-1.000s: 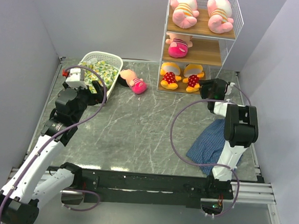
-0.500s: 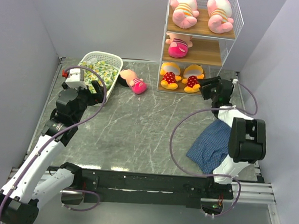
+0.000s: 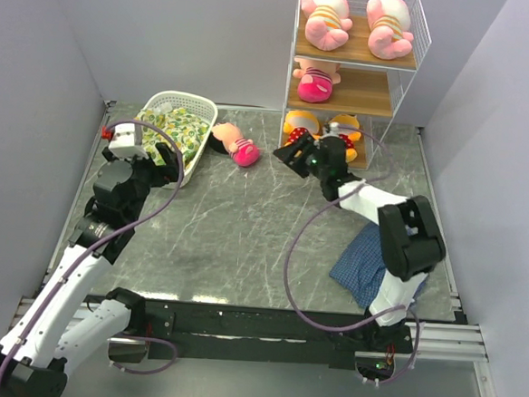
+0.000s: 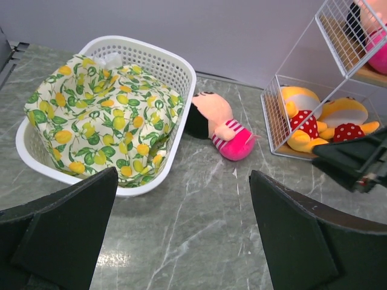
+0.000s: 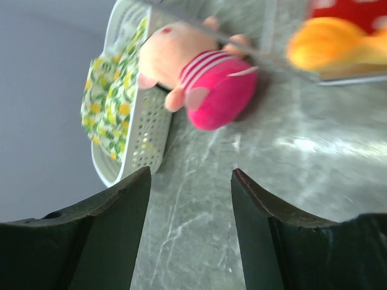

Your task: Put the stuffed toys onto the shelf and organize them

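- With the left jaws: spread wide, nothing gripped, raised above the grey worktop (image 4: 181,241).
- Ahead of the left jaws and off to their left: a white lattice basket (image 4: 158,59), filled with a green-yellow patterned cloth (image 4: 97,115).
- Straight ahead of the left jaws, well beyond the tips: a pink-clad doll (image 4: 219,125) lying on the worktop just beside the basket, dark-haired head toward it.
- With the right jaws: only partly open and empty, low over the worktop, close in front of the bottom tier of the shelf (image 3: 367,95).
- Ahead of the right jaws, in line with the gap but past the tips and untouched: that same pink-clad doll.
- Just beside the right jaws, on the bottom board: two orange-yellow bears (image 4: 299,118), side by side.
- Higher up the shelf: a second doll (image 3: 315,84) on the middle board and two striped piglets (image 3: 324,16) on the top board.
- Behind the right jaws, back toward that arm's base: a blue plaid cloth (image 3: 369,260) crumpled on the worktop.
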